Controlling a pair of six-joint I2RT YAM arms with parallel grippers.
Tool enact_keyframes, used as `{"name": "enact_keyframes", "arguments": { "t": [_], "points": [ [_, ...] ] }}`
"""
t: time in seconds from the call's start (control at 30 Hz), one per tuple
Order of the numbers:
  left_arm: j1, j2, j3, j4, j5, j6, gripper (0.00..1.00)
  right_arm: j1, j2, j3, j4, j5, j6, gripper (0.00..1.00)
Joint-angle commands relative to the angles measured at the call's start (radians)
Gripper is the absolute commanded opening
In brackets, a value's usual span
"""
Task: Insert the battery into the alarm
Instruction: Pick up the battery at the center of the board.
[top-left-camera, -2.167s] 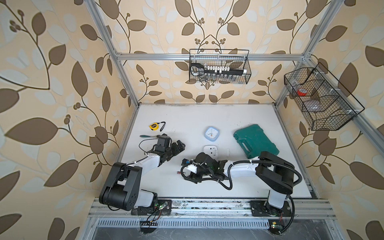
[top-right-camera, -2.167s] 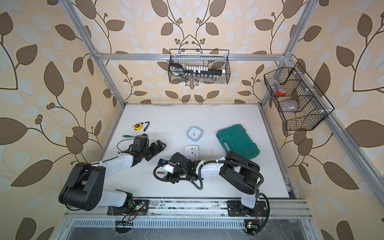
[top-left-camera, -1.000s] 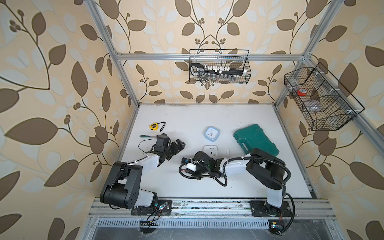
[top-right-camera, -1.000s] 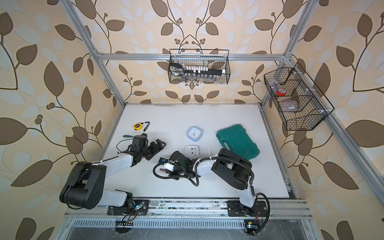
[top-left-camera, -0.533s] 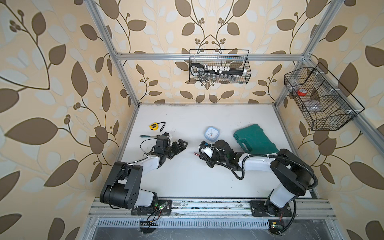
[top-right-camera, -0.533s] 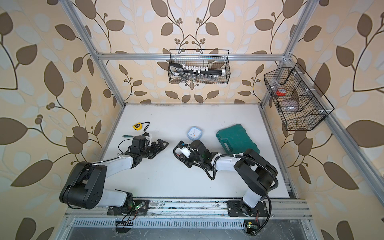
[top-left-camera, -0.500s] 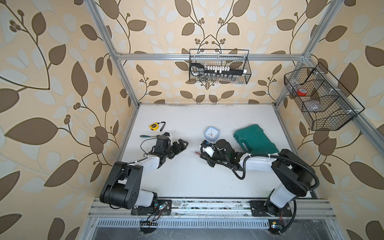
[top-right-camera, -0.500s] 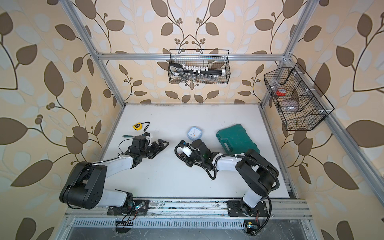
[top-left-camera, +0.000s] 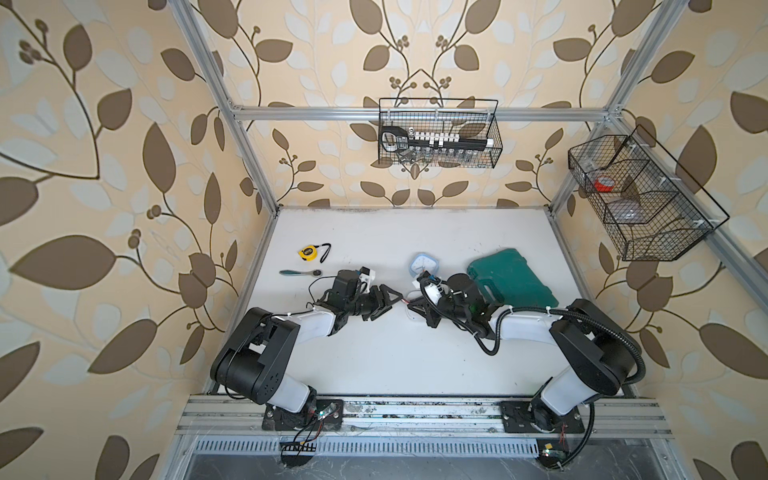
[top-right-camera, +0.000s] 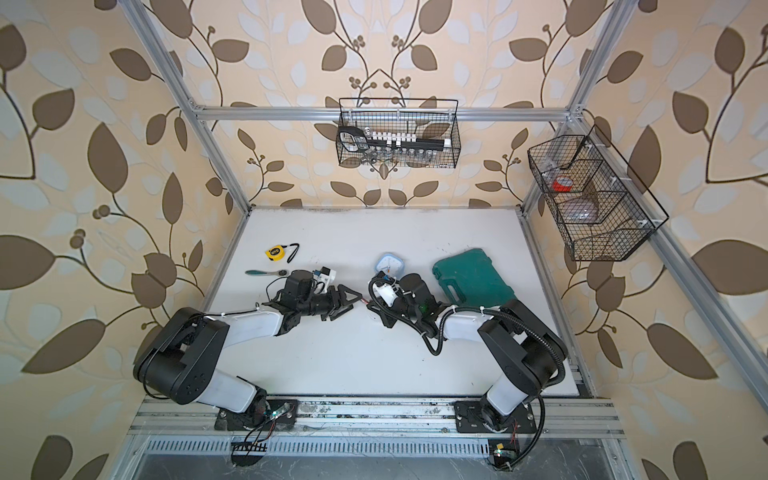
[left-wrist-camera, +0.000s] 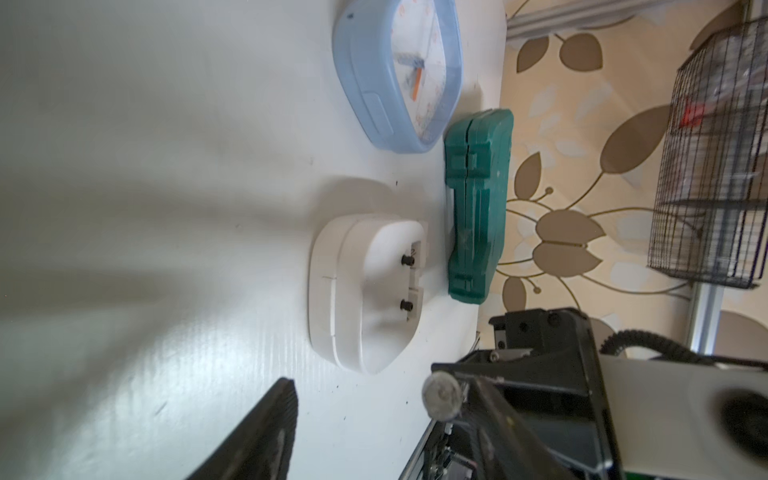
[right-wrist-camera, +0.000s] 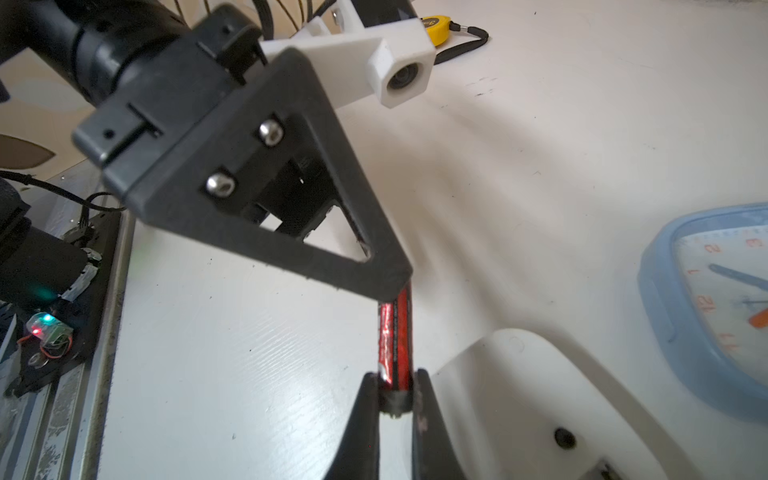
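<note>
Tabletop (top-left-camera: 395, 365): white board inside a metal frame, leaf-patterned wallpaper all round. Two robot arms reach in from the near edge and meet at the middle.
Far-left clutter: a yellow tape measure (top-left-camera: 307, 252) and a teal-handled ratchet (top-left-camera: 299, 272) lie well apart from the work and pose little risk.
Left gripper (top-left-camera: 397, 300): jaws half-spread, straddling the free end of the battery (right-wrist-camera: 395, 336). In its wrist view one finger (left-wrist-camera: 270, 428) stands clear of the metal end cap. Risk: clamping off-centre on so short an end could squirt the round cell out.
Battery: red and black, apparently held off the table at the middle, bridging the two grippers. It sits just beside the left edge of the alarm (left-wrist-camera: 365, 286).
Right gripper (right-wrist-camera: 395, 388): pressed together on the battery's other end, pinching only a little of it. Risk: releasing before the left has a firm hold would drop the cell, which could roll away.
Alarm: white case lying back-up, with nothing holding it. Risk: pushing the battery in may slide it. Its slot is open.
Blue clock (top-left-camera: 424, 264): face-up, just beyond the alarm. A sliding alarm could bump it.
Green case (top-left-camera: 511, 282): on the right, just beside the right wrist. A backward swing could knock it.
</note>
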Motion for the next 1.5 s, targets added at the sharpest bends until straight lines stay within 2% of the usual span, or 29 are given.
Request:
{"name": "enact_keyframes", "arguments": {
  "t": [0.0, 0.13, 0.27, 0.5, 0.93, 1.03, 1.2, 1.23, 1.33, 1.47],
  "points": [
    [-0.005, -0.010, 0.005, 0.051, 0.047, -0.022, 0.55, -0.003, -0.026, -0.020, 0.032, -0.031, 0.003, 0.07],
    [-0.005, -0.020, 0.001, 0.051, 0.054, -0.027, 0.45, -0.003, -0.021, -0.016, 0.032, -0.049, 0.001, 0.07],
    [-0.005, -0.015, 0.010, 0.063, 0.067, -0.042, 0.41, -0.003, -0.018, -0.013, 0.031, -0.067, 0.001, 0.07],
    [-0.005, 0.001, 0.006, 0.112, 0.097, -0.074, 0.27, -0.003, -0.009, -0.005, 0.011, -0.079, -0.007, 0.07],
    [-0.005, 0.005, 0.011, 0.117, 0.109, -0.106, 0.10, -0.003, -0.010, -0.006, 0.016, -0.057, 0.001, 0.09],
    [-0.005, 0.008, 0.009, 0.132, 0.114, -0.118, 0.08, -0.004, -0.022, -0.011, 0.026, -0.046, 0.014, 0.19],
    [-0.005, 0.005, 0.005, 0.170, 0.097, -0.160, 0.06, -0.019, -0.066, -0.031, 0.069, -0.030, 0.075, 0.43],
    [-0.006, 0.001, 0.004, 0.184, 0.086, -0.173, 0.06, -0.025, -0.076, -0.036, 0.085, -0.029, 0.100, 0.52],
    [-0.013, -0.013, 0.006, 0.227, 0.036, -0.219, 0.06, -0.038, -0.115, -0.048, 0.131, -0.003, 0.198, 0.59],
    [-0.037, -0.020, 0.042, 0.268, -0.046, -0.279, 0.06, -0.047, -0.185, -0.060, 0.179, 0.106, 0.398, 0.59]
  ]
}}
